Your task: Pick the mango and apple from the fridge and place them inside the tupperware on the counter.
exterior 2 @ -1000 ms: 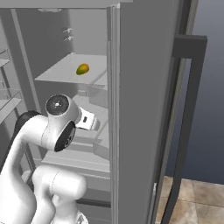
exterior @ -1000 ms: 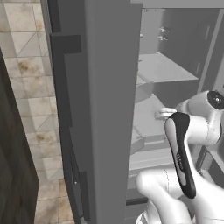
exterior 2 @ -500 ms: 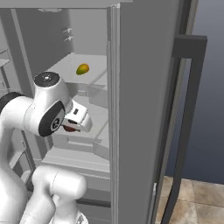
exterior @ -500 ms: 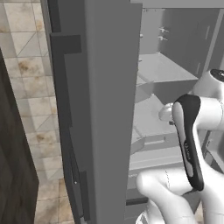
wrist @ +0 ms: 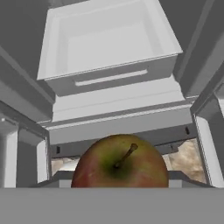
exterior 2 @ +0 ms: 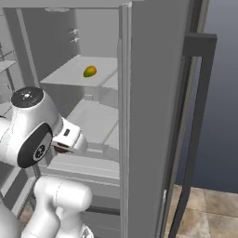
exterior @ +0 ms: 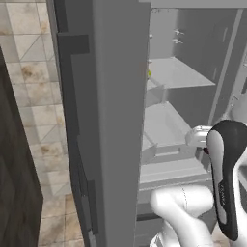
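right in front of your hand camera sits the apple [wrist: 119, 162], big and close, red at the sides, green-brown around the stem hollow, short brown stem tilted up to the right. it rides at the gripper [exterior 2: 62, 148]; from the right base view you get a sliver of dark red under the white hand, so the pincer looks clamped on the apple, though the fingertips themselves are hidden. your arm is bent, the hand level in front of the open fridge [exterior 2: 148, 93], at the height of the pale drawer [wrist: 109, 41]. further back, the mango [exterior 2: 89, 71] lies on the upper shelf [exterior 2: 69, 76], yellow-orange with a green end.
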You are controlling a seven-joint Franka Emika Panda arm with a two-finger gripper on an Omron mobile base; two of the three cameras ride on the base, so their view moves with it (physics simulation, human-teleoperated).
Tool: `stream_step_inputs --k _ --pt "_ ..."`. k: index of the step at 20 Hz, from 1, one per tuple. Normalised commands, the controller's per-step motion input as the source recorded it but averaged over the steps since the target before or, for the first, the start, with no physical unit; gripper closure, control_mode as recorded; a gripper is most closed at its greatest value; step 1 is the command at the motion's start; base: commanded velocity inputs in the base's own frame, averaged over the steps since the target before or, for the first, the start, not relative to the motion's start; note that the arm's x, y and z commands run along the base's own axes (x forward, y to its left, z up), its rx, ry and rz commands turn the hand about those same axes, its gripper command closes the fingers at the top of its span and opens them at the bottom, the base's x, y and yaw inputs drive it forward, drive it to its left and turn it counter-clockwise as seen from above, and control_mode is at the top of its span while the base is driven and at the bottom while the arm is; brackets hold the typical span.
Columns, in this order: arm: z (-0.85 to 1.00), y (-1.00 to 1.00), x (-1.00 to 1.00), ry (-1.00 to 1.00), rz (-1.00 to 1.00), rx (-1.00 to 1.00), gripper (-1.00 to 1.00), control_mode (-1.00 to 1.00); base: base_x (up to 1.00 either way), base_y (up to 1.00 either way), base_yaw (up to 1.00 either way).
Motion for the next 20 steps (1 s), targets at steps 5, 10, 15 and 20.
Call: stream_step_inputs --k 5,10,15,20 --pt "0.0 0.0 0.0 0.0 0.0 0.0 1.0 1.0 -0.83 0.38 0.0" --pt "0.0 0.0 0.0 0.0 0.0 0.0 1.0 1.0 -0.73 0.4 -0.16" --pt "0.0 0.0 0.0 0.0 0.0 0.0 1.0 1.0 -0.66 0.27 -0.71" --pt "0.0 0.0 0.0 0.0 0.0 0.0 1.0 1.0 -0.57 0.11 -1.0"
